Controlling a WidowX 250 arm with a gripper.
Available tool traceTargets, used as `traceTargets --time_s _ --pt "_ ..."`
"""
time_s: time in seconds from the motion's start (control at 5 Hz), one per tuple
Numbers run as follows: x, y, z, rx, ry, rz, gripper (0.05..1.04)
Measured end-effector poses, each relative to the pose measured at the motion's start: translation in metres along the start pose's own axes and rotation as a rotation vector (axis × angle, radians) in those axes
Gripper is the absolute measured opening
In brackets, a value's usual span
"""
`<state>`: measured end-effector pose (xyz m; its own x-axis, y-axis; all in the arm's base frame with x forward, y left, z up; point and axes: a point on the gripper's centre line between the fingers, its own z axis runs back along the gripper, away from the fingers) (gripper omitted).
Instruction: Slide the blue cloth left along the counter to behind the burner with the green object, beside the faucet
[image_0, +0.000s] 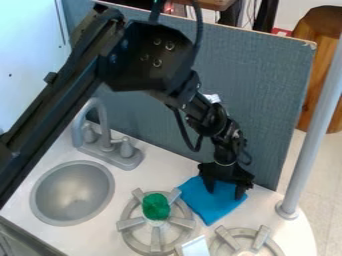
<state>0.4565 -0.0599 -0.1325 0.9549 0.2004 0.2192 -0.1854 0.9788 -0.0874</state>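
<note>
The black gripper hides the upper right part of the blue cloth. The green object on the left burner is too blurred to identify. The bottom edge cuts off the right burner and a pale flat piece; the left edge crops the arm. The wooden stool runs out of frame at upper right.

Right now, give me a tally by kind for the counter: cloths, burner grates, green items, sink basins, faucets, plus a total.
Blue cloth: 1
Burner grates: 2, one cut off by the bottom edge
Green item: 1
Sink basin: 1
Faucet: 1
Total: 6
</note>
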Motion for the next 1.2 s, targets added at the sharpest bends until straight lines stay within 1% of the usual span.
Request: traceTargets --time_s 0.4,0.6,0.8,1.0,1.2 --pt "-0.007 0.007 -0.013 0.021 0.009 0.014 1.000" --pt "-0.002 0.022 -0.013 0.042 0.001 0.066 1.000" --pt "-0.003 0.043 -0.015 0.063 0.002 0.120 1.000" --pt "-0.005 0.051 -0.016 0.077 -0.004 0.140 1.000" --pt "-0.005 0.066 -0.016 0.104 -0.011 0.177 1.000"
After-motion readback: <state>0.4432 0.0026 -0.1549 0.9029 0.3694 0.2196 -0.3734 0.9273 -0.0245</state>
